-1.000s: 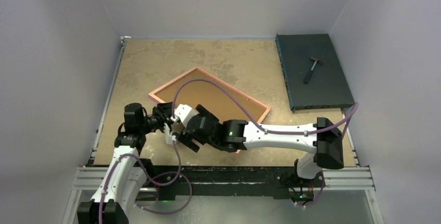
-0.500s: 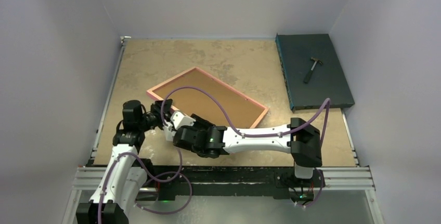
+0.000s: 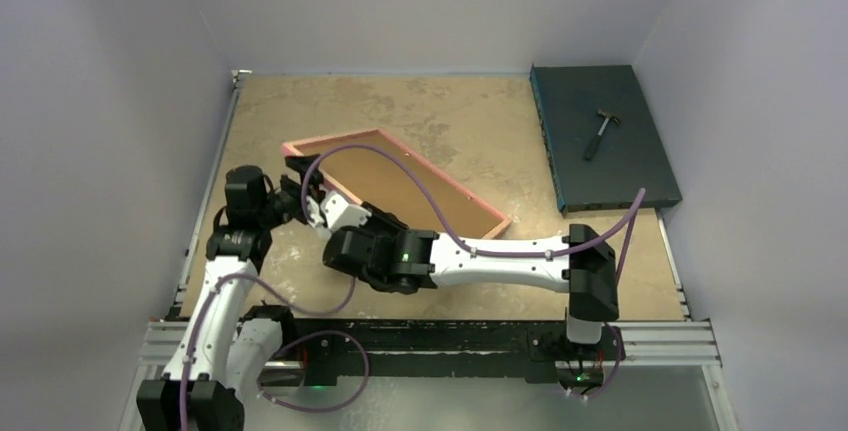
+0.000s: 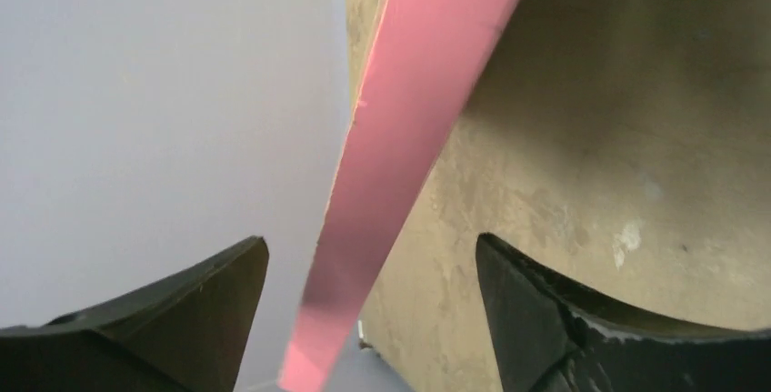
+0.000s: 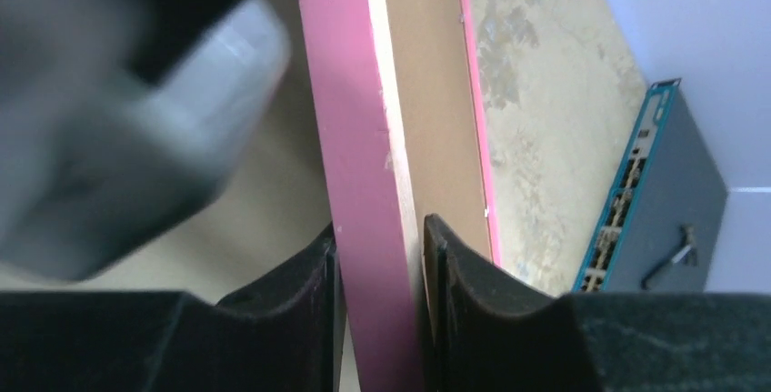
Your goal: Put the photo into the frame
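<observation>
Pink frame [image 5: 359,183] tight between right fingers [image 5: 473,310]

The overhead view is lit softly and evenly from above, and no glare is seen. The pale walls [image 3: 110,101] are rendered flat, and only faint, diffuse shadows are cast on the tabletop [image 3: 440,121] beneath the right arm [image 3: 510,263]. Fine detail is slightly soft. In the left wrist view, the frame [image 4: 409,137] is shown very close, and a broad dark shadow is thrown beneath it at upper right. In the right wrist view, a grey and black shape [image 5: 136,110] at upper left is heavily blurred, while the far tabletop is rendered sharper.
</observation>
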{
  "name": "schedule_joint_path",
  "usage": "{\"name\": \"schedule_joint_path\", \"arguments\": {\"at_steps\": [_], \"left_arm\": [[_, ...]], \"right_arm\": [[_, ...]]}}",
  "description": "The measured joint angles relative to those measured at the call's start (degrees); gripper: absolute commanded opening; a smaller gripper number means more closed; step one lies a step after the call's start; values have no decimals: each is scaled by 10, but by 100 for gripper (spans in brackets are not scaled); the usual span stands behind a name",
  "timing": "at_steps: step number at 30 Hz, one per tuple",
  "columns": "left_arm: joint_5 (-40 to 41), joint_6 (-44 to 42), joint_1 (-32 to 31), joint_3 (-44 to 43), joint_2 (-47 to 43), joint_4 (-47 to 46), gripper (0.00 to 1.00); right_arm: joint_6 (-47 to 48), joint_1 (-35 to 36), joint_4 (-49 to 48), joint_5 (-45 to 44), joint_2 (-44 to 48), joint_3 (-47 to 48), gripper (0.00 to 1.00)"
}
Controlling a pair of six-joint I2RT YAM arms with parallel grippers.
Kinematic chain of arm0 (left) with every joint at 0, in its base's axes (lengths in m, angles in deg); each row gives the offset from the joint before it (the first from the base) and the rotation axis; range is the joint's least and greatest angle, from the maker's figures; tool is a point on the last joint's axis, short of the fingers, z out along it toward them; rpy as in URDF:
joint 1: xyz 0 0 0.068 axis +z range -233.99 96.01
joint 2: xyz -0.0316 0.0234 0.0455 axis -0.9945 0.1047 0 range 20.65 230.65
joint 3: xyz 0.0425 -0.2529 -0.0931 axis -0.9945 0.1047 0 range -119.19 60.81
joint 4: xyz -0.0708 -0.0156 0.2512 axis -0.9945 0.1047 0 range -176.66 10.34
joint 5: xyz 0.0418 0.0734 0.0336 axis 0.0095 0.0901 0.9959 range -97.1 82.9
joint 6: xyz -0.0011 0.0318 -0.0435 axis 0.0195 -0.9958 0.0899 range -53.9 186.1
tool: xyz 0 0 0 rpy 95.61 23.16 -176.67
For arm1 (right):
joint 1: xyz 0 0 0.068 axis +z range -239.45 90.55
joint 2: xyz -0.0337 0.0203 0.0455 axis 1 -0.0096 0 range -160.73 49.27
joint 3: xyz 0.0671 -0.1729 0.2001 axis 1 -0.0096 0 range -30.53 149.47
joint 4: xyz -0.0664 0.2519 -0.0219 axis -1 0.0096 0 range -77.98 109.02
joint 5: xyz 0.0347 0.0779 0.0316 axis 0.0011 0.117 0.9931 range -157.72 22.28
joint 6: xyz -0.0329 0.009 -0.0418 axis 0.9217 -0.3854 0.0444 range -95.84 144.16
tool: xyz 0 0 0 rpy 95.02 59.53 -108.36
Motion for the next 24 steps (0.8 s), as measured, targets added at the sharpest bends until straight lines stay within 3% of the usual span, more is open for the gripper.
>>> {"name": "schedule_joint_path", "arguments": {"at_steps": [5,13,18,24], "left_arm": [[17,148,6,-142,82,61,89],[23,430,52,-264,81,73,91],[57,512,61,-332,120,121,93],[74,577,60,-395,161,153,94]], "right_arm": [[-2,-25,12,4,0,108,18],[-24,-50,61,115,-41,311,16],[-34,-113,130,240,-71,420,14],[-55,-213,128,423,-63,424,14]]}}
